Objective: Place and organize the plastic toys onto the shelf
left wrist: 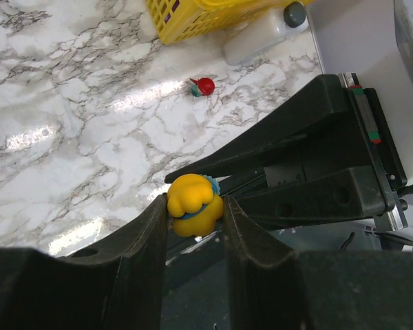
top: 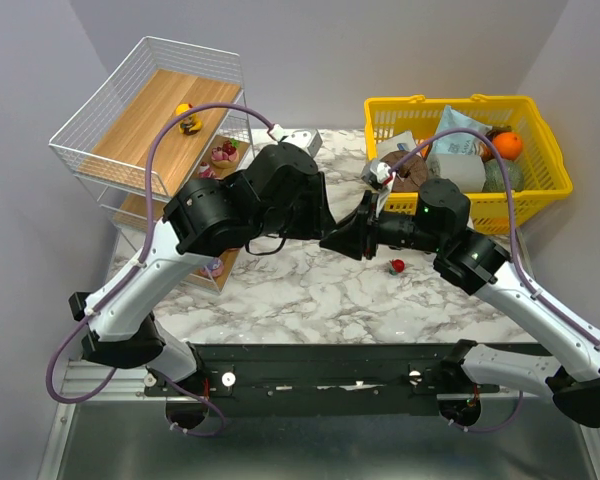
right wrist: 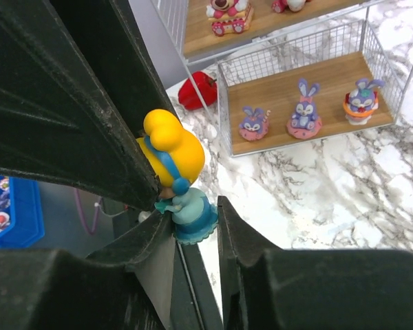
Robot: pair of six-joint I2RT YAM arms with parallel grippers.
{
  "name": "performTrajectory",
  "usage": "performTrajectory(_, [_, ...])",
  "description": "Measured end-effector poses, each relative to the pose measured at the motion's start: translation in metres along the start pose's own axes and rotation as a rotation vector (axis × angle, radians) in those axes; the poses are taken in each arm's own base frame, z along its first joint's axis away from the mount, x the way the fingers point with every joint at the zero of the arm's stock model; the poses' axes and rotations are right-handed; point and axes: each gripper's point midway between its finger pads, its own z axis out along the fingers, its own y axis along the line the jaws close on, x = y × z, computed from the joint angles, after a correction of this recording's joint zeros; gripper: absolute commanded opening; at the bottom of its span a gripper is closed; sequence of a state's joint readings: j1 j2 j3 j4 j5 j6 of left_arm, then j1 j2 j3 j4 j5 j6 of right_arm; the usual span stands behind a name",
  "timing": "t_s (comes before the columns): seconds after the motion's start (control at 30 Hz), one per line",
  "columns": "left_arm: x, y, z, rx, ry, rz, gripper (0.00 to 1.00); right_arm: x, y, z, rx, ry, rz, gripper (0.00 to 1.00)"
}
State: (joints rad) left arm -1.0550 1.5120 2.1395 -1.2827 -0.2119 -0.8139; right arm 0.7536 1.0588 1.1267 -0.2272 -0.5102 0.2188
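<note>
A plastic toy with a yellow head (left wrist: 193,199) and a light blue dress (right wrist: 193,210) hangs in mid-air between both arms. My left gripper (left wrist: 195,207) is shut on its yellow head. My right gripper (right wrist: 191,221) has its fingers closed against the blue base from the other side. In the top view the two grippers meet nose to nose (top: 345,238) and hide the toy. The shelf (top: 150,120) stands at the far left, with a yellow duck (top: 188,122) and pink toys (top: 223,153) on it. Three bunny toys (right wrist: 304,117) line its bottom board. A small red toy (top: 397,266) lies on the marble.
A yellow basket (top: 470,150) of groceries stands at the far right. A red bell pepper (right wrist: 196,89) lies beside the shelf's foot. A white bottle (left wrist: 261,34) lies by the basket. Purple cables loop over both arms.
</note>
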Motion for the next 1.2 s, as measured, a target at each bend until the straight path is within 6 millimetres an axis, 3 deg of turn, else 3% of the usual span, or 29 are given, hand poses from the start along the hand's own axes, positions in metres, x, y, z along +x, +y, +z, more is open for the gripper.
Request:
performTrajectory(0.03, [0.000,0.000,0.000,0.001,-0.001,-0.001,0.00,0.000,0.000,0.000,0.000,-0.002,0.004,0.08])
performTrajectory(0.13, [0.000,0.000,0.001,0.004,-0.005,-0.003,0.00,0.000,0.001,0.000,0.001,-0.001,0.020,0.01])
performTrajectory(0.23, [0.000,0.000,0.001,0.007,-0.009,-0.006,0.02,0.000,0.001,0.000,0.001,-0.001,0.040,0.01])
performTrajectory(0.3, [0.000,0.000,0.000,0.010,-0.012,-0.007,0.18,-0.001,0.002,0.000,0.000,-0.003,0.053,0.01])
performTrajectory(0.33, [-0.001,0.000,0.000,0.012,-0.015,-0.007,0.35,-0.001,0.003,0.000,-0.001,-0.004,0.059,0.01])
performTrajectory(0.43, [-0.002,0.000,-0.002,0.025,-0.028,-0.011,0.65,-0.003,0.004,0.001,-0.004,-0.010,0.083,0.01])
performTrajectory(0.57, [-0.004,-0.001,-0.007,0.055,-0.054,-0.011,0.80,-0.009,0.011,0.000,-0.026,-0.023,0.122,0.01])
performTrajectory(0.7, [-0.011,-0.006,-0.022,0.131,-0.115,0.008,0.84,-0.027,0.024,-0.004,-0.063,-0.050,0.161,0.01])
performTrajectory(0.9, [-0.023,-0.023,-0.052,0.316,-0.234,0.100,0.84,-0.061,0.060,-0.017,-0.192,-0.079,0.214,0.01])
performTrajectory(1.13, [-0.046,-0.052,-0.095,0.516,-0.389,0.214,0.82,-0.053,0.080,-0.016,-0.318,0.016,0.327,0.01])
performTrajectory(1.2, [-0.049,-0.059,-0.101,0.556,-0.411,0.237,0.77,-0.050,0.083,-0.017,-0.338,0.039,0.355,0.01])
